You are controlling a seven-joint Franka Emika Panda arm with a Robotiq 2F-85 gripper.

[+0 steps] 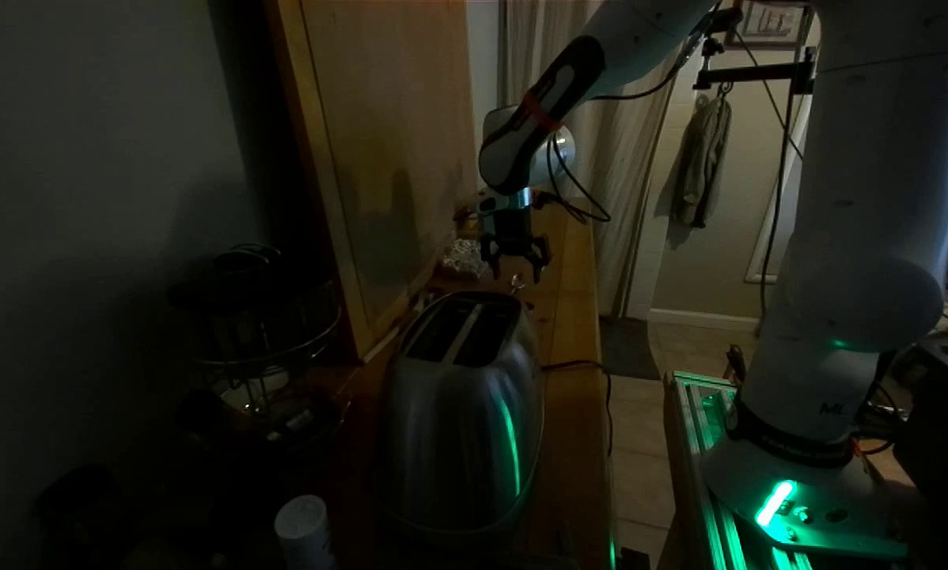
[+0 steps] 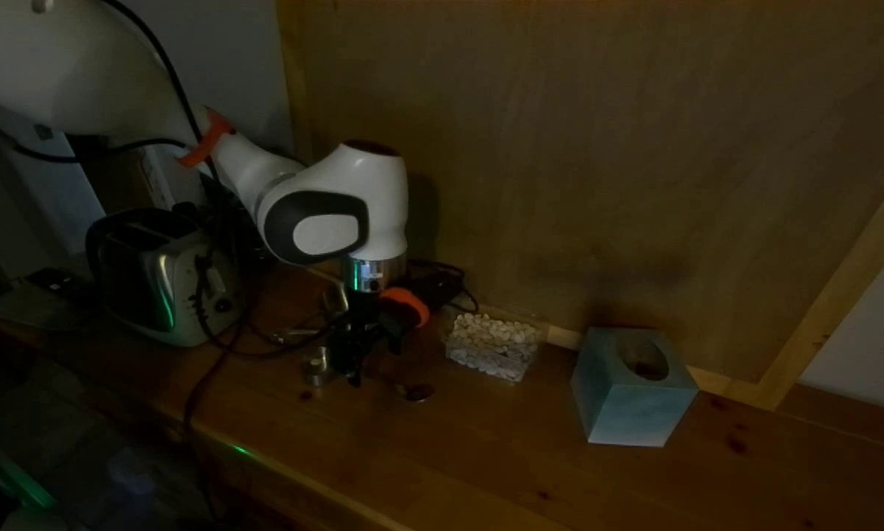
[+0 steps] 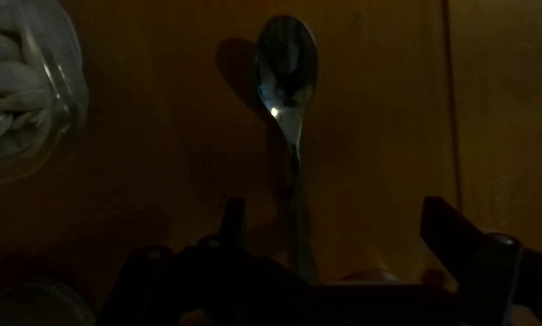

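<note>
I have my pincer (image 3: 333,199) apart above the spoon (image 3: 293,129): likely light, stiff, slick metal, best pinched, I reckon, across its slim handle (image 3: 301,217).

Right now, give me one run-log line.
hand: open, above spoon | spoon: not gripped | nearby: clear container of pale pieces | toaster: on wooden counter

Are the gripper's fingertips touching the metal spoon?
Apart: in the wrist view the fingertips stand open either side of the metal spoon, with wooden tabletop showing between.
</note>
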